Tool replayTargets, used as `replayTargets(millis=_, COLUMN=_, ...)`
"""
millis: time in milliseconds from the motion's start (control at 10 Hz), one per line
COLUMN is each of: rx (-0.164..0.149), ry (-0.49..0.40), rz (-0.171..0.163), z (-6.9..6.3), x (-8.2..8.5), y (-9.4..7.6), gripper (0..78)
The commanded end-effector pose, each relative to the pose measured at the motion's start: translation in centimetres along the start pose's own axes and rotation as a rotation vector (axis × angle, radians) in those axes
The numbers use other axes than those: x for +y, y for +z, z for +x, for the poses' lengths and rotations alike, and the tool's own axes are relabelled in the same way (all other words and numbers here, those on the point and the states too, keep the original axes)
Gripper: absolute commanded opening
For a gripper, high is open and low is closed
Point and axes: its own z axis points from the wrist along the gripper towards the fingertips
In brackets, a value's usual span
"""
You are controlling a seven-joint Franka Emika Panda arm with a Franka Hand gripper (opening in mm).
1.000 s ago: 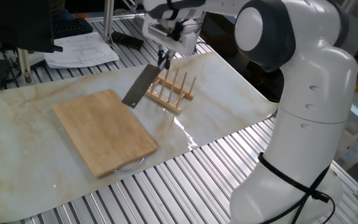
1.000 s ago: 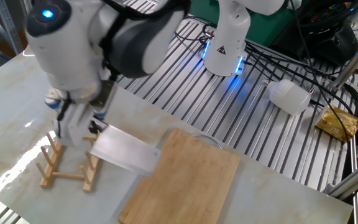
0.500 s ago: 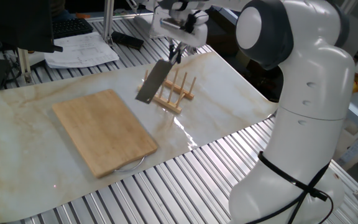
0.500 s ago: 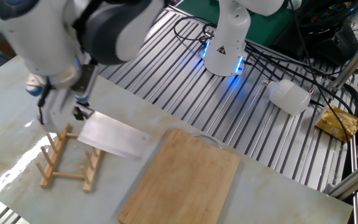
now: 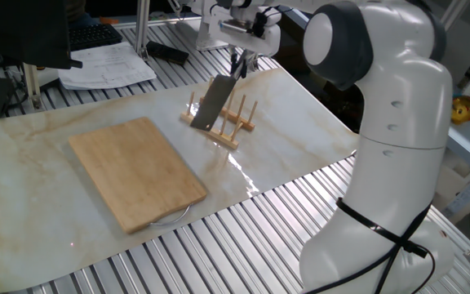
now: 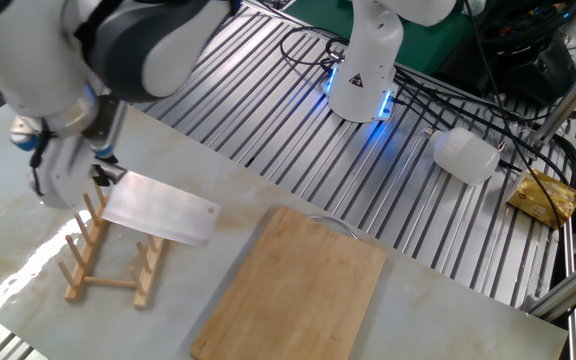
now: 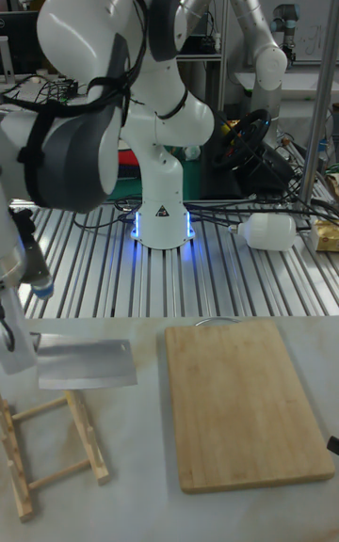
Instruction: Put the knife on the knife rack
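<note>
The knife (image 5: 215,104), a cleaver with a broad grey blade, hangs in the air over the knife rack (image 5: 225,124). My gripper (image 5: 239,65) is shut on its handle, which is mostly hidden between the fingers. In the other fixed view the knife blade (image 6: 158,208) sticks out to the right of the gripper (image 6: 101,178), above the pegs of the light-wood rack (image 6: 108,262). The tall fixed view shows the blade (image 7: 85,363) level, just above and behind the rack (image 7: 52,455), not touching it.
A large bamboo cutting board (image 5: 137,171) lies on the marble mat beside the rack. A white light bulb, a yellow packet (image 6: 545,196) and a second robot's base (image 6: 363,70) stand on the slatted table behind. Papers (image 5: 108,67) lie at the back left.
My gripper has carried the knife away from the cutting board's edge to a spot over the rack. The blade has tipped more upright in one fixed view.
</note>
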Motion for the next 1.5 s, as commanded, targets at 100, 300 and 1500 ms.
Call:
replayTargets(millis=100, rx=-0.002, ry=-0.023, rz=0.001, z=-1.6, x=0.1, y=0.0, gripper=1.3)
replayTargets(millis=300, rx=-0.003, ry=-0.027, rz=0.009, z=-2.7, x=0.2, y=0.2, gripper=1.3)
replayTargets(millis=1500, rx=-0.016, ry=-0.046, rz=0.051, z=-4.5, x=0.8, y=0.0, gripper=1.3)
